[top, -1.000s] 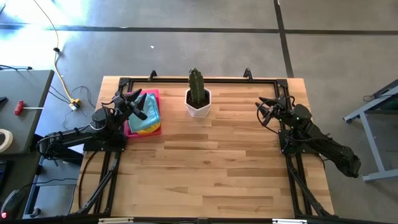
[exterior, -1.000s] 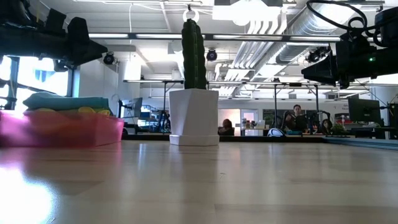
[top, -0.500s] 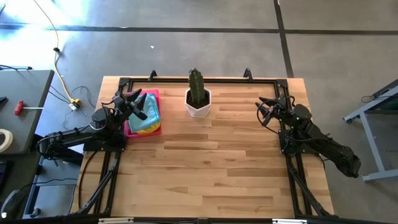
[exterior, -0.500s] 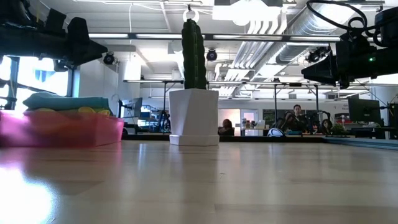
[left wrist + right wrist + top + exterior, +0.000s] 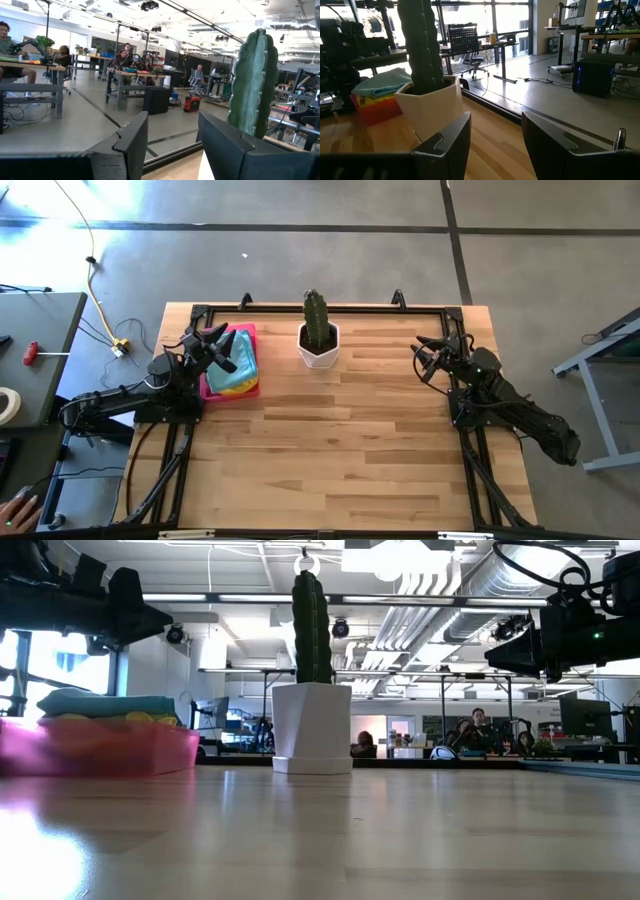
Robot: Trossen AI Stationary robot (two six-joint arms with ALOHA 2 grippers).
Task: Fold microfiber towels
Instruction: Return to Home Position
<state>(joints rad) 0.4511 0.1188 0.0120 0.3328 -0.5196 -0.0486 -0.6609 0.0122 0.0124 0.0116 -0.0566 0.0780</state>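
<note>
Microfiber towels (image 5: pixel 240 368) lie stacked in the pink tray (image 5: pixel 212 389), just beside the potted cactus (image 5: pixel 317 330) on its left-arm side, with a teal-blue one (image 5: pixel 100 703) on top and yellow showing beneath. Nothing on the table (image 5: pixel 340 450) has shifted over the last second: the stack, tray and cactus are where they were, and no cloth lies loose on the wood.

The left gripper (image 5: pixel 215 338) hangs above the tray, on the side away from the cactus, with its fingers spread and holding nothing. The right gripper (image 5: pixel 426 356) is well apart from the cactus on the other side, also spread and empty. Neither has moved.

To me that says the folding is done and the arms are parked. The one newcomer looks like a person's hand (image 5: pixel 17 507), well off the table.

I can read no brand or writing anywhere.
</note>
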